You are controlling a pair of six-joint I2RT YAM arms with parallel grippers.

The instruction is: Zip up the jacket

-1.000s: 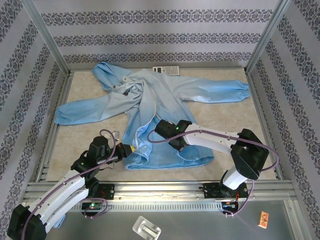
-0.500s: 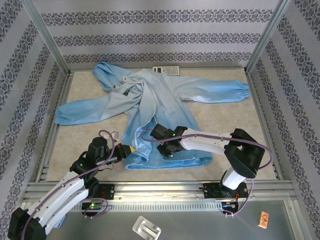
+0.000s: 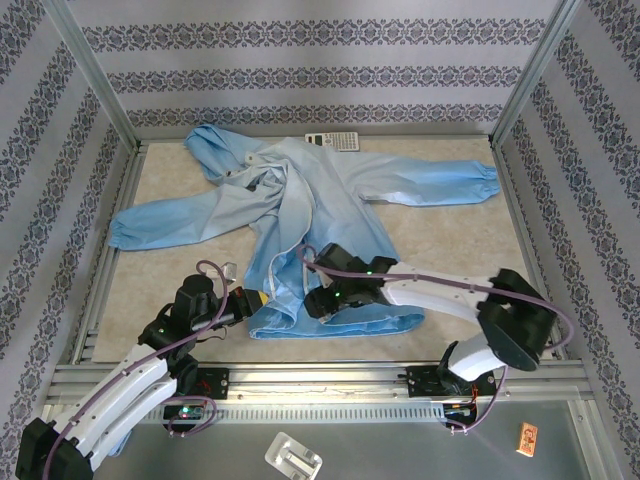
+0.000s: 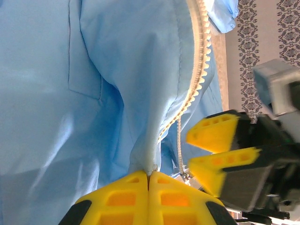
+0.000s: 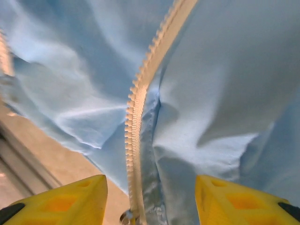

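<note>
- Since a second ago, your right gripper (image 3: 322,303) has swung left and nearer over the jacket (image 3: 300,200), its jaws spreading.
- Top view: the jacket lies mid-table (image 3: 170,270), hood (image 3: 215,145) far-left; the left gripper (image 3: 258,298) sits at the near hem (image 3: 330,325).
- Left wrist: the left jaws are pressed together, pinching the hem below the zipper strip (image 4: 199,61); the slider (image 4: 185,176) sits beside the right gripper's fingers (image 4: 216,134).
- Right wrist: the spread jaws straddle the strip.
- You're catching the slider; next, probably close on it and pull toward the hood.

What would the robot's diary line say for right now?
task: zip jacket | left end effector: shut on jacket beside zipper | right end effector: open, straddling zipper | zipper: open at bottom
</note>
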